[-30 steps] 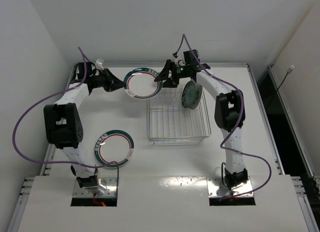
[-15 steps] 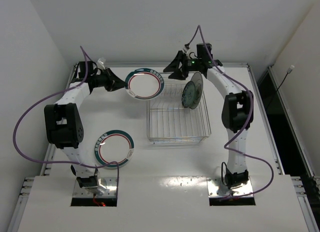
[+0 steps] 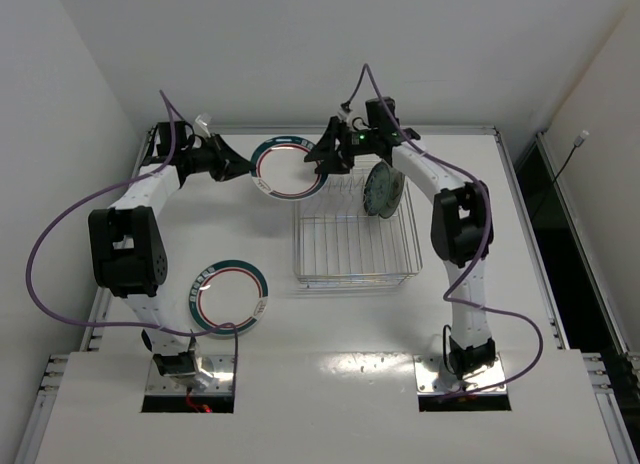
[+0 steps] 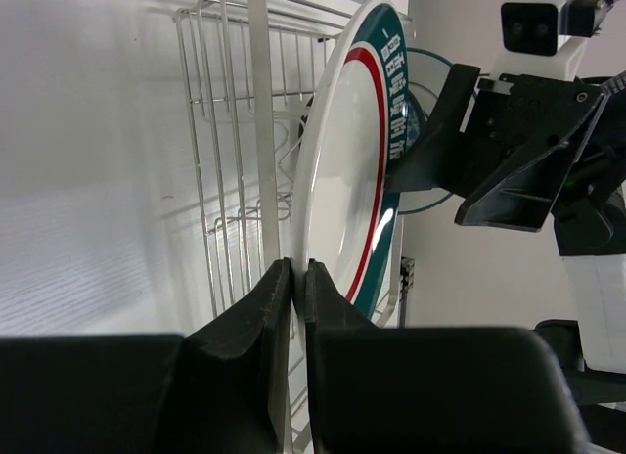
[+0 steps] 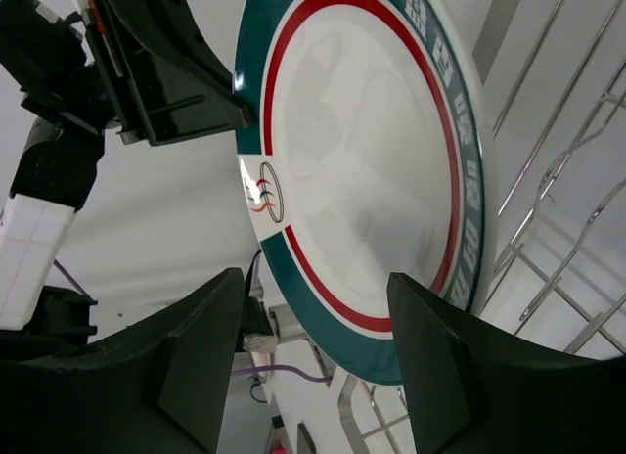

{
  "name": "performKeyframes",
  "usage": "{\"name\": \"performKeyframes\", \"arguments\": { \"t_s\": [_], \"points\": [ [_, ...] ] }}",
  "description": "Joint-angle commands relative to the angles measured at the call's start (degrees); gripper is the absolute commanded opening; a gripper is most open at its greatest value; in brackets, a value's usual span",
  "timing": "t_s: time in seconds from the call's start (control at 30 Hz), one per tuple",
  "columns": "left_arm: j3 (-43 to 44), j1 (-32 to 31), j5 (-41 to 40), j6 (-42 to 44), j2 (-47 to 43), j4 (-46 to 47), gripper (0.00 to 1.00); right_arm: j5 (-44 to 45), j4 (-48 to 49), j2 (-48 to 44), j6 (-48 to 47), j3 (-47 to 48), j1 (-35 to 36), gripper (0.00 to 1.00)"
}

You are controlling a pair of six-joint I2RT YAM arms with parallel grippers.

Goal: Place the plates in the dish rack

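The left gripper (image 4: 298, 268) pinches the near rim of a white plate (image 4: 342, 180) with teal and red rings, held on edge above the white table (image 4: 88, 180). The wire dish rack (image 4: 220, 131) lies just beside the plate. Right of the plate, close to its rim, is the right gripper (image 4: 427, 202), black fingers spread apart.

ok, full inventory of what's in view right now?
held plate: 1, white with teal-red rim, tilted up, by rack's far left corner
table plate: 1, same colours, flat on table near left arm
teal plates: 2, teal patterned, on edge in rack's far right
rack: 1, silver wire, mid table
table: 1, white
cables: 2, purple, one along each arm
left arm: white and black
right arm: white and black
left tool: black, shut on held plate's rim
right tool: black, open, at held plate
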Motion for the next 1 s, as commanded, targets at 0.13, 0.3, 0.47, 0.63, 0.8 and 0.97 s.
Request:
{"name": "performKeyframes", "arguments": {
  "t_s": [0.13,0.3,0.47,0.63,0.8,0.97],
  "points": [
    [1.11,-0.01,4.41,-1.72,-1.35,4.23,0.0,-1.48,4.79,-0.25,0.89,0.12,0.05,0.57],
    [1.11,-0.01,4.41,-1.72,-1.35,4.23,0.0,-1.48,2.87,-2.18,0.9,4.17,-4.7,0.57],
    [1.11,-0.01,4.41,-1.72,-0.82,4.23,0.0,-0.95,0.41,-3.42,-1.29,2.34,-8.92,0.57],
    [1.11,-0.01,4.41,-1.72,-0.82,4.23,0.0,-0.95,-0.82,-3.95,-3.32,-0.4,-9.72,0.57],
    [1.11,-0.01,4.41,-1.72,-0.82,4.23,0.0,-0.95,1.2,-3.95,-2.8,-2.68,-6.03,0.57],
    [1.11,-0.01,4.41,-1.72,-0.82,4.23,0.0,-0.95,1.2,-1.58,-2.18,-0.4,-3.22,0.57]
  ]
}}
